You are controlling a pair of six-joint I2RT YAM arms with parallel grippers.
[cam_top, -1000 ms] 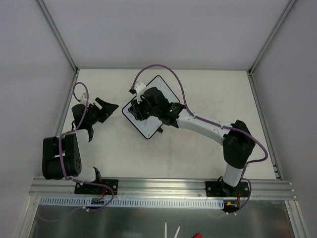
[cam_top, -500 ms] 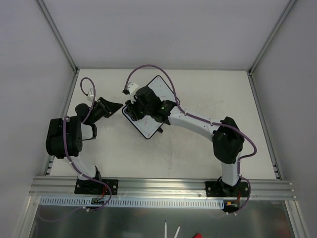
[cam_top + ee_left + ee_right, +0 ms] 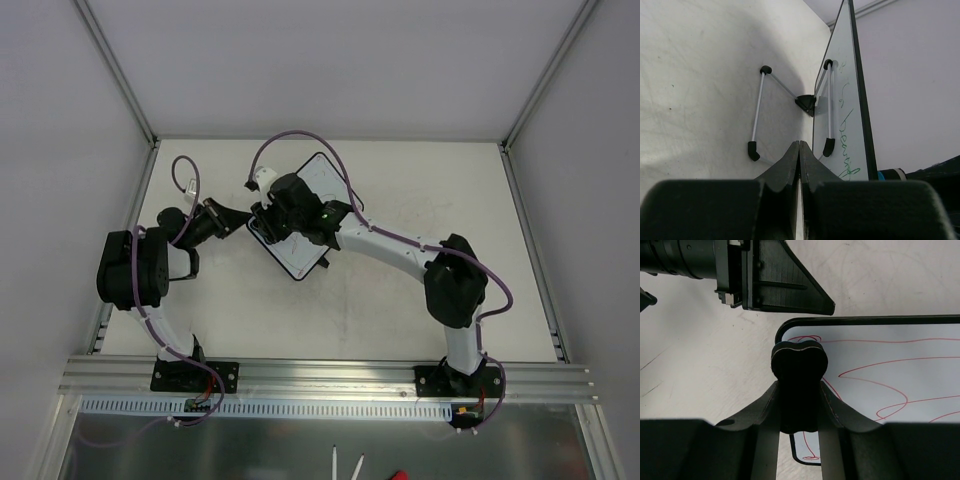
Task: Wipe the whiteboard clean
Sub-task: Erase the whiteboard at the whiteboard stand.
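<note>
Right gripper (image 3: pixel 799 386): jaws clamped on the black bone-shaped eraser (image 3: pixel 799 361), which projects ahead of the fingertips. The eraser sits over a rounded corner of the whiteboard (image 3: pixel 900 347). The whiteboard extends ahead of this gripper and to its side, and red scribbles (image 3: pixel 875 375) cross its surface. Contact between eraser and board cannot be confirmed.

Left gripper (image 3: pixel 799 148): jaws fully closed, holding nothing. Its tips point at the whiteboard rim, just beside the corner where the eraser sits. The board rests on a stand on the table (image 3: pixel 400 310).
</note>
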